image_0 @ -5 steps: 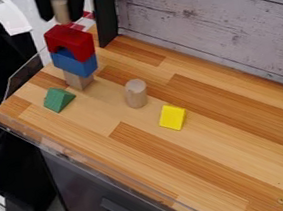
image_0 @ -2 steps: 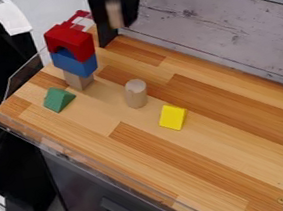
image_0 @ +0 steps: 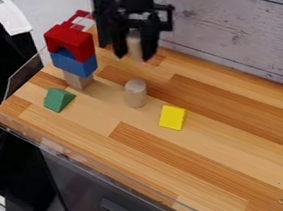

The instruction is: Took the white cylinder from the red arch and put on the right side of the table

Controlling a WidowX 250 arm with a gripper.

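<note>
The black gripper (image_0: 136,47) hangs over the back of the table, right of the block stack, shut on a pale wooden cylinder (image_0: 135,45) held upright between its fingers. On top of the stack sits the red arch (image_0: 72,40), with nothing standing on it. The wooden table (image_0: 214,159) lies below and extends to the right. The held cylinder is above the surface.
Under the red arch are a blue arch (image_0: 74,63) and a wooden block (image_0: 78,80). A green triangular block (image_0: 58,99), a second pale cylinder (image_0: 136,93) and a yellow block (image_0: 173,117) stand on the table. A grey plank wall (image_0: 240,26) runs behind.
From above the red arch, the gripper has moved right and then lower in the view, carrying the cylinder. The stack and the other blocks have stayed put.
</note>
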